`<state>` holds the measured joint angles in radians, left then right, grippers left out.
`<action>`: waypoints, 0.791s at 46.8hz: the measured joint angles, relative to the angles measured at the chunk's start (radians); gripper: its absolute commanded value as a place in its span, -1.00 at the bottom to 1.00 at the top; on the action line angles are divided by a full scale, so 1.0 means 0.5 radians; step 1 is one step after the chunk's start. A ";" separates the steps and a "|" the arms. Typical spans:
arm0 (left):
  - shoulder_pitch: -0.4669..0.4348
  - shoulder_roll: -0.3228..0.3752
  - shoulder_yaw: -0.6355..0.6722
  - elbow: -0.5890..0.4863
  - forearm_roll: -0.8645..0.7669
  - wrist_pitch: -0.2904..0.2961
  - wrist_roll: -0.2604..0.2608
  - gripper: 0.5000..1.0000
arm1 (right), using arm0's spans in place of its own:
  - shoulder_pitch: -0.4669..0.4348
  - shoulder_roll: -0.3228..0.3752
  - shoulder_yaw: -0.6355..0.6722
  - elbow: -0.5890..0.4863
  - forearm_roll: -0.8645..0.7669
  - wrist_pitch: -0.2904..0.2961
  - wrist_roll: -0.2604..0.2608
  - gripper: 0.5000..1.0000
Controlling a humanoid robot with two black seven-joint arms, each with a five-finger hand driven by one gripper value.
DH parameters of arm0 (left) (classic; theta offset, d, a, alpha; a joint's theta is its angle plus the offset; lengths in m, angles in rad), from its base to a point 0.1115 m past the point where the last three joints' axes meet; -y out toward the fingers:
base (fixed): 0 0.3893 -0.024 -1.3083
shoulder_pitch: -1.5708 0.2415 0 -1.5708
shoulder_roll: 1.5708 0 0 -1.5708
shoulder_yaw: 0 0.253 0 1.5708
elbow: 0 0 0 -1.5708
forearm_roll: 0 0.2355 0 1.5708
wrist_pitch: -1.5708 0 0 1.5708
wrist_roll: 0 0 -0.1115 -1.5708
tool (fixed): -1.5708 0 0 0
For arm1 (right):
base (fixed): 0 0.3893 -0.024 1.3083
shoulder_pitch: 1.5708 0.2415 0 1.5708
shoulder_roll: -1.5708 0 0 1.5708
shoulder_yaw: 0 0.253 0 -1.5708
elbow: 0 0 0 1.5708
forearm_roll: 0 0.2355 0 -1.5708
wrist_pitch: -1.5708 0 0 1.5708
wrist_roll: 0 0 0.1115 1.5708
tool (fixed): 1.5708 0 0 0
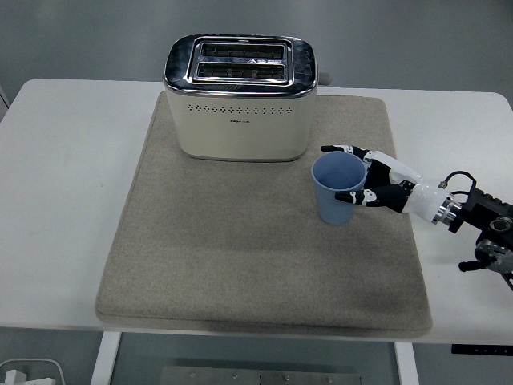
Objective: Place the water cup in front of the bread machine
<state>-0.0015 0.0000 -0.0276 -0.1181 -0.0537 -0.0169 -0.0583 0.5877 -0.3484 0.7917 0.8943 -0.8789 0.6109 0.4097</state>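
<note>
A blue water cup (337,188) stands upright on the grey mat (240,249), just right of and in front of the cream toaster's (240,96) front right corner. My right hand (377,180) comes in from the right edge and its fingers wrap the cup's right side, one fingertip (329,149) at the far rim and one at the near side (345,196). The cup's mouth faces up and it looks empty. The left arm is out of view.
The mat covers the middle of the white table (64,200). The toaster stands at the mat's far edge with two slots on top. Bare mat lies in front of the toaster, left of the cup.
</note>
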 measured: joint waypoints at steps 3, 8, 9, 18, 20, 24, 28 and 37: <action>0.000 0.000 0.000 0.000 0.000 0.000 0.000 1.00 | 0.000 0.006 0.005 0.000 0.002 0.000 0.001 0.08; 0.000 0.000 0.000 0.000 0.000 0.000 0.000 1.00 | 0.008 0.012 0.007 0.000 0.007 0.000 0.002 0.07; 0.000 0.000 0.000 0.000 0.000 0.000 0.000 1.00 | 0.014 0.015 0.008 0.000 0.008 0.000 0.003 0.07; 0.000 0.000 0.000 0.000 0.000 0.000 0.001 1.00 | 0.077 0.075 0.001 0.003 0.012 0.000 0.003 0.07; 0.000 0.000 0.000 0.000 0.000 0.000 0.001 1.00 | 0.092 0.094 -0.002 0.003 0.012 0.000 0.003 0.07; 0.000 0.000 0.000 0.000 0.000 0.000 0.001 1.00 | 0.110 0.133 -0.005 0.003 0.008 0.000 -0.004 0.07; -0.001 0.000 0.000 0.000 0.000 0.000 0.001 1.00 | 0.132 0.185 -0.017 0.004 0.001 0.000 -0.009 0.07; 0.000 0.000 0.000 0.000 0.000 0.000 0.000 1.00 | 0.186 0.272 -0.082 0.002 -0.002 0.000 -0.015 0.07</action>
<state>-0.0017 0.0000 -0.0276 -0.1181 -0.0537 -0.0169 -0.0582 0.6806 -0.2126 0.7507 0.8953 -0.8797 0.6107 0.4022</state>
